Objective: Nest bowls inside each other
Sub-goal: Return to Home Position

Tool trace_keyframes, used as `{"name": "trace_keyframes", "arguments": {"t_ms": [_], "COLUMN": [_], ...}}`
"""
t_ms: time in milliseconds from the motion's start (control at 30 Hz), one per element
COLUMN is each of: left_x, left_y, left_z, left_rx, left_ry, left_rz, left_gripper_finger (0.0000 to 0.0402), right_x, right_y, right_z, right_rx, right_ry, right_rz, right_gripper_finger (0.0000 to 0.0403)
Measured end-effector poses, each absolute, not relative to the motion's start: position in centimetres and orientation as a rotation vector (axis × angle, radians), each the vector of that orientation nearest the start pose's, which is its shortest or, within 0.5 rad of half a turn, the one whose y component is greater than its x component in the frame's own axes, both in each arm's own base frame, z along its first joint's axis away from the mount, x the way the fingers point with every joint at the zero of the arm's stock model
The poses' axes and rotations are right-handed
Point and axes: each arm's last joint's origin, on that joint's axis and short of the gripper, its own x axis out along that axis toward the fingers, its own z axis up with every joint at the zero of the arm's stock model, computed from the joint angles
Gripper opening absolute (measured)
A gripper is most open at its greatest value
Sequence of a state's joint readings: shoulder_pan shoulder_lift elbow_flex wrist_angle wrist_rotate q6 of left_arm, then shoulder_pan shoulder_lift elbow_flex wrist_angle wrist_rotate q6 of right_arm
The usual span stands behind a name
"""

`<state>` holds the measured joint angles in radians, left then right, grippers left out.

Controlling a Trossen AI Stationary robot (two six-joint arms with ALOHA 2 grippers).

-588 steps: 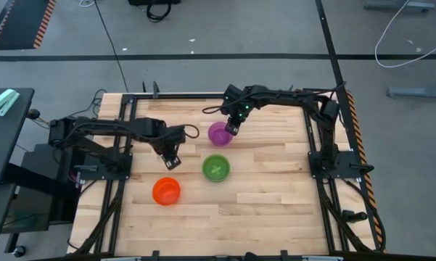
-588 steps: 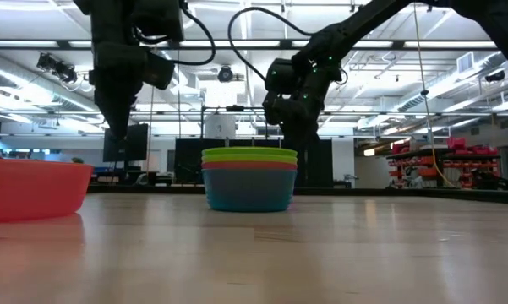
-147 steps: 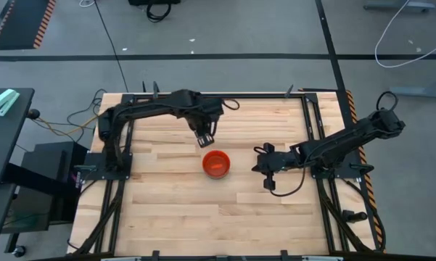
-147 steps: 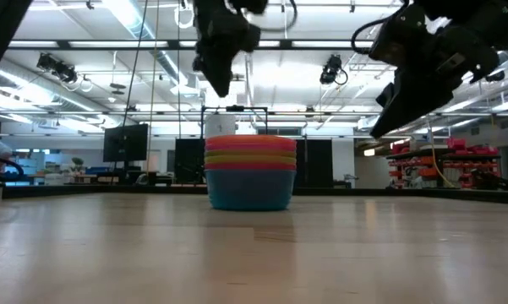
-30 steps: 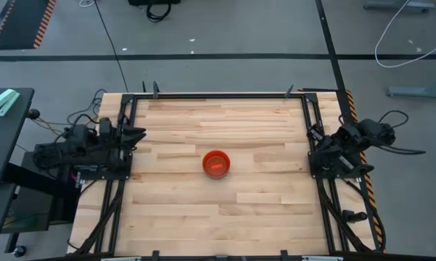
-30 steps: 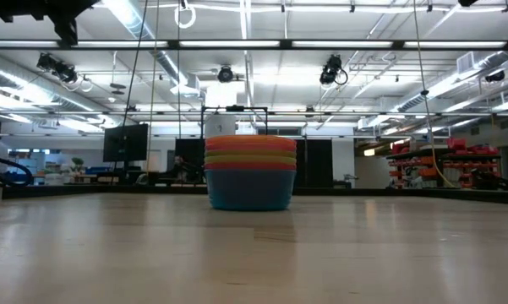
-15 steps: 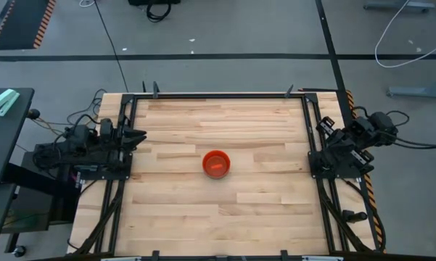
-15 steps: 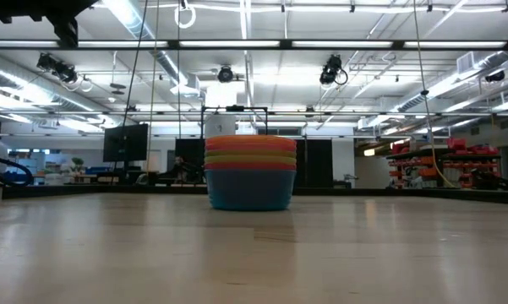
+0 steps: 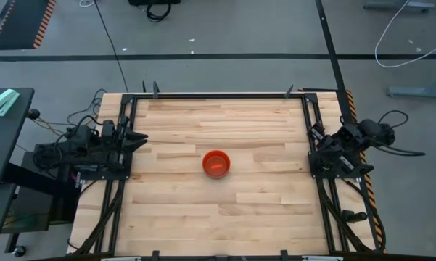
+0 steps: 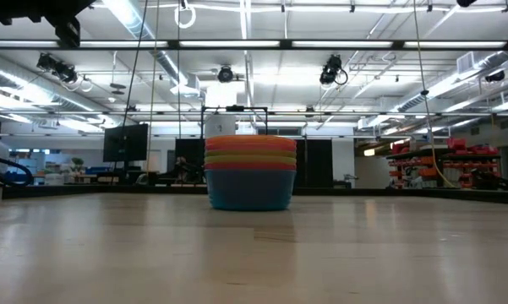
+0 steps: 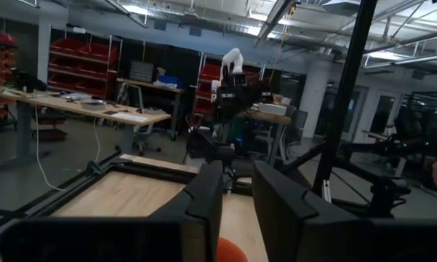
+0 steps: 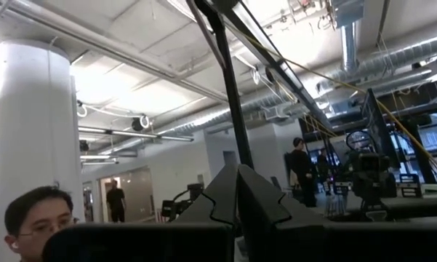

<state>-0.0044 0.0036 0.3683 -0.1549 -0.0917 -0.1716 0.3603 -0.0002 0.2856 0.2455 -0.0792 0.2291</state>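
The bowls stand nested in one stack [image 9: 216, 164] at the table's middle, its bottom on the wood. From above only the orange top bowl shows. In the low view the stack [image 10: 250, 173] shows orange, yellow and pink-red rims above a blue bottom bowl; green and purple are hidden. My left gripper [image 9: 136, 138] is drawn back at the table's left edge, and in its wrist view [image 11: 237, 198] it is open, with the orange bowl [image 11: 233, 252] far ahead. My right arm [image 9: 344, 142] is folded at the right edge, its gripper [image 12: 238, 191] shut and pointing up.
Bare wooden tabletop [image 9: 261, 203] lies all around the stack, bounded by a black metal frame [image 9: 218, 95]. A person [image 12: 35, 212] shows in the right wrist view, beyond the table, with others farther off in the room.
My folded right arm has swung a little toward the table's far right corner and come back to where it was. The bowl stack has stayed put.
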Motion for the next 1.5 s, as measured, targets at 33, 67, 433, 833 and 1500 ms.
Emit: {"name": "trace_keyframes", "arguments": {"t_ms": [33,67,433,833,1500], "left_x": [5.8,5.8,7.4,8.3,9.1], "left_y": [0.2,0.2,0.2,0.2,0.2], "left_z": [26.8,26.8,24.2,22.0,18.8], "left_rx": [-0.181,-0.181,-0.2,-0.232,-0.161], "left_ry": [-0.216,-0.216,-0.208,-0.165,-0.008], "left_rz": [0.069,0.069,0.067,0.065,0.083], "left_gripper_finger": [0.0081,0.008,0.0091,0.008,0.008], "right_x": [5.4,5.5,6.6,7.3,8.6], "right_y": [2.3,2.3,2.8,3.0,3.5], "right_z": [27.7,27.6,24.7,22.7,19.4], "right_rx": [0.296,0.297,0.335,0.371,0.337], "right_ry": [-0.484,-0.494,-0.562,-0.518,-0.239], "right_rz": [0.489,0.49,0.517,0.526,0.487], "right_gripper_finger": [0.0019,0.0019,0.0019,0.0019,0.0019]}}
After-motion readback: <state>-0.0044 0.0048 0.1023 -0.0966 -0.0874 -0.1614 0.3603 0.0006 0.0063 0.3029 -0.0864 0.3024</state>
